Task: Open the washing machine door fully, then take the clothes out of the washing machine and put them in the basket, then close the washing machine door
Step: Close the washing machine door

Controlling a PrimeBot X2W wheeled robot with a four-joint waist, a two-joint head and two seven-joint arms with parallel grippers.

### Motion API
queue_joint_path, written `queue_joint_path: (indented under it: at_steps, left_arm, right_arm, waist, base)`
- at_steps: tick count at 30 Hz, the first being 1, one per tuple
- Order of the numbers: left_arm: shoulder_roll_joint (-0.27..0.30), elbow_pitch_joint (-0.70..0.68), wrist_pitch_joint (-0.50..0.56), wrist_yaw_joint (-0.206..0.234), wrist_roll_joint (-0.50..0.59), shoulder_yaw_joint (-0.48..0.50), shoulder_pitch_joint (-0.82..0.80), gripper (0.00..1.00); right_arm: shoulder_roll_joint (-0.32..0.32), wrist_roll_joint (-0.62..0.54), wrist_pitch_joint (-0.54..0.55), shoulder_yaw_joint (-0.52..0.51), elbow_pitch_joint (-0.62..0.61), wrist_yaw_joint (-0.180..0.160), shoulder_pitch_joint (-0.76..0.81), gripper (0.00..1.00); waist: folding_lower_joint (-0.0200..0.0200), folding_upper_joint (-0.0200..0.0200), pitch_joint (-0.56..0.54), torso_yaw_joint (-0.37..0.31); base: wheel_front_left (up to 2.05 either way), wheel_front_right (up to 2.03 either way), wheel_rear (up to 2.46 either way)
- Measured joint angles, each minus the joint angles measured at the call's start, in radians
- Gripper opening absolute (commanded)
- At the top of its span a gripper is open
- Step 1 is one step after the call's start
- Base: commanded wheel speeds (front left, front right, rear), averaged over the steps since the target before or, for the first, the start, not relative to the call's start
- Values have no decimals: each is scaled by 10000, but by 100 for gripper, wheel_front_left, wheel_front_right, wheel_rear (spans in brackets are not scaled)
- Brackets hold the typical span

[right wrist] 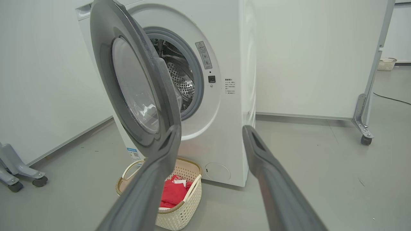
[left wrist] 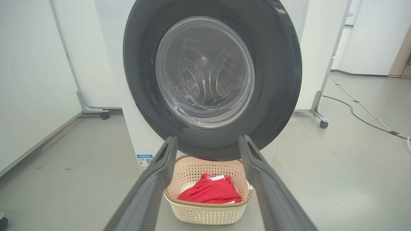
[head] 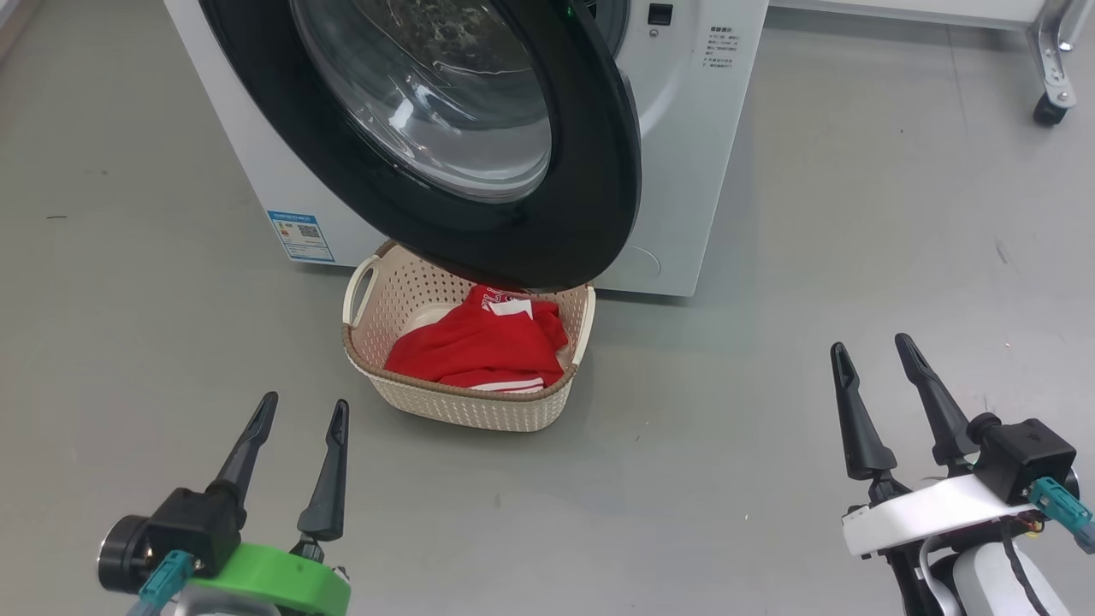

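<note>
The white washing machine [head: 684,154] stands on the floor with its round black door [head: 565,231] swung partly open; the right wrist view shows the door [right wrist: 135,93] ajar and the steel drum [right wrist: 179,80] behind it. Below the door sits the cream basket [head: 462,402] holding the red clothes [head: 479,346], also seen as clothes [left wrist: 210,192] in the basket [left wrist: 205,213]. My left gripper [head: 304,409] hovers open near the basket's front left. My right gripper [head: 873,346] is open, well to the right of the basket. Both are empty.
Grey floor spreads all around. A white panel on castors [head: 1050,107] stands at the back right, and a cable [left wrist: 362,117] runs along the floor on that side. Another wheeled frame foot [right wrist: 19,178] is at the left. A second small basket [right wrist: 387,63] sits far off.
</note>
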Motion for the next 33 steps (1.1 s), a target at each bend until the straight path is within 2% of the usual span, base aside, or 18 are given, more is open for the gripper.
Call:
queue_joint_path:
  at_steps: [26,27,28,33]
  left_arm:
    - [-422,-174,0,-29,357,211,138,100]
    - [-447,-205,0,-33,395,207,138,100]
    - [-474,-226,0,-73,451,203,138,100]
    - [-589,-378,0,-113,631,161,135,100]
  right_arm:
    - [-84,-2,0,2,-102,0,0,98]
    - [-136,-15,0,27,-144,0,0,16]
    - [-209,-21,0,73,-209,0,-3,0]
    - [-587,-150,0,431,-552,0,-151,0]
  waist:
    - [0,0,250,8]
    - [0,0,285,16]
    - [0,0,327,28]
    - [0,0,587,113]
  base:
    - [0,0,0]
    - [0,0,0]
    - [0,0,0]
    - [0,0,0]
